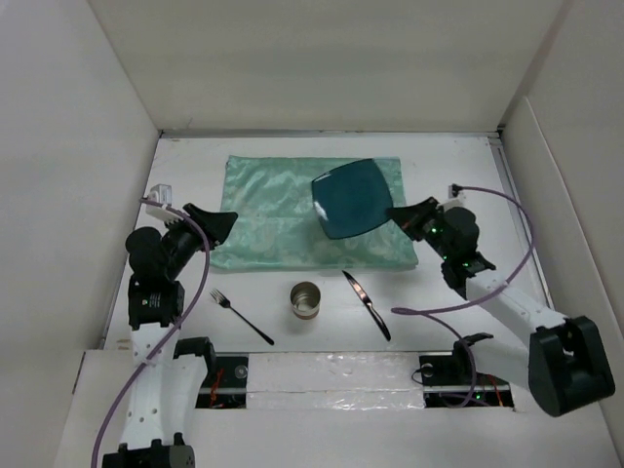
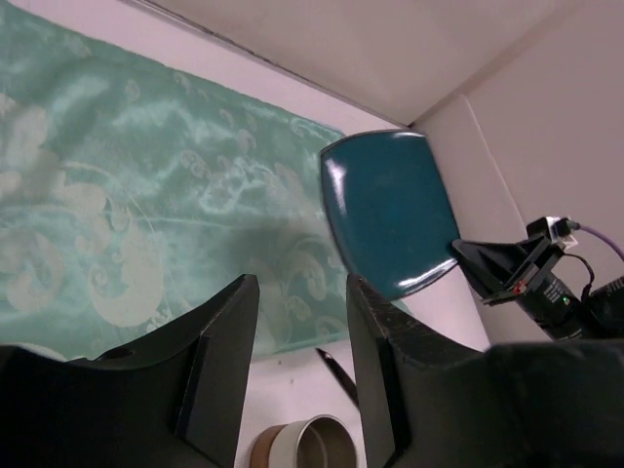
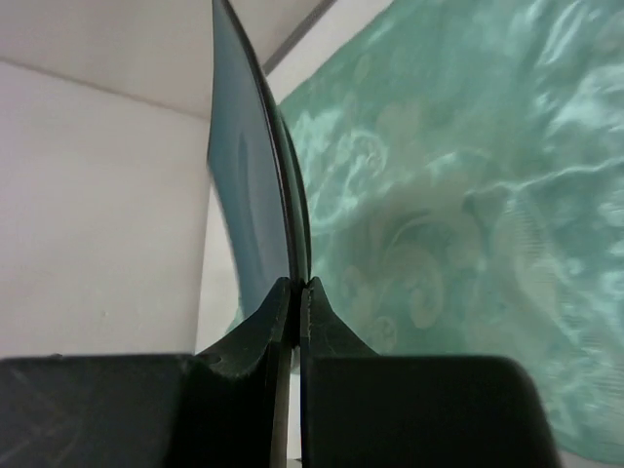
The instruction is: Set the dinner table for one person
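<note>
Both arms stood at the near edge of the table point(image 1: 439, 166); your right gripper point(image 1: 395, 213) held the plate point(image 1: 351, 197) tilted above the right end of the cloth point(image 1: 273, 214). At the left wrist, your left gripper point(image 2: 302, 292) hung half open and empty. At the right wrist, the closed jaws pinched the plate's thin rim. It looked stiff, glossy, probably slippery and breakable, so it wanted a firm grip there.

The gripper point(image 3: 296, 288) sits at 6 o'clock, its two dark fingers pinched together on the rim of a teal plate point(image 3: 244, 175). The plate is seen edge-on, a thin glossy curve rising from the fingertips toward 12 o'clock. A mint-green patterned cloth point(image 3: 468, 195) fills the view from 1 to 5 o'clock. A strip of white table point(image 3: 327, 44) shows near 12 o'clock. A white wall point(image 3: 97, 214) spans 9 to 11 o'clock.
</note>
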You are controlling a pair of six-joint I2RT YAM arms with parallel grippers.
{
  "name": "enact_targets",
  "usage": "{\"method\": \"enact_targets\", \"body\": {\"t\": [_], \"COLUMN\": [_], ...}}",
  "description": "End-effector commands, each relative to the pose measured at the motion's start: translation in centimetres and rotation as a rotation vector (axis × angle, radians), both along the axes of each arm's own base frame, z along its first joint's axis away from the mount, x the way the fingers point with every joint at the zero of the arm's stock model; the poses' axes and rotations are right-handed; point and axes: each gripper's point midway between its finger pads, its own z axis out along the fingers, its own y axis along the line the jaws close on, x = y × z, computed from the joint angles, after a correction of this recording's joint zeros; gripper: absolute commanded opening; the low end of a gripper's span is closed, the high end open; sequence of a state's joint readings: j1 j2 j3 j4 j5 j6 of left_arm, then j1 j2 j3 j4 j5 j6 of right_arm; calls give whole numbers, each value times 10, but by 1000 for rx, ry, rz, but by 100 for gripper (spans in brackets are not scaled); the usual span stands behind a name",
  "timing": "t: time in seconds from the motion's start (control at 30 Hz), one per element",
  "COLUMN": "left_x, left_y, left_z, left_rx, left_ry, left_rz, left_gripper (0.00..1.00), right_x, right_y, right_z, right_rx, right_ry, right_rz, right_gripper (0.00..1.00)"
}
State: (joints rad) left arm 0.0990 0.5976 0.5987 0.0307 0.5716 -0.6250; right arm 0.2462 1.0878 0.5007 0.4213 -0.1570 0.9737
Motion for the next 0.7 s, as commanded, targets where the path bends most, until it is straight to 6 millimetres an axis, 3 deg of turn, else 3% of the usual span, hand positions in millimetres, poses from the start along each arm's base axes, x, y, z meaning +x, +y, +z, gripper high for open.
{"method": "enact_targets", "body": {"t": [0.0,0.07,0.1,0.17,0.23,0.53,0.57,0.63,0.67], "left_x": [-7,-5,-5,-4,-2,-4,-3,-3,-3], "left_y": [3,7,7,6,5,2,2,1,1], "left_z": [14,10,6,2,-5,-5,-4,-4,-4], "left_rx": [98,118,120,108,105,101,101,100,98], "left_ry": [-33,-24,-19,-13,1,-2,-4,-4,-5], "left_rz": [-3,11,10,5,3,-16,-16,-24,-28], "left_gripper": [39,39,39,39,39,39,39,39,39], "right_x": [18,25,28,33,34,44,45,49,54], "right_y": [34,43,60,67,85,103,111,117,119], "right_z": [113,124,114,120,109,59,44,42,29], "right_rx": [236,301,311,371,409,605,607,625,620], "right_ry": [-313,-339,-312,-324,-302,-215,-184,-181,-160], "right_rz": [-19,-54,-31,-73,-60,-220,-215,-219,-232], "right_gripper": [0,0,0,0,0,0,0,0,0]}}
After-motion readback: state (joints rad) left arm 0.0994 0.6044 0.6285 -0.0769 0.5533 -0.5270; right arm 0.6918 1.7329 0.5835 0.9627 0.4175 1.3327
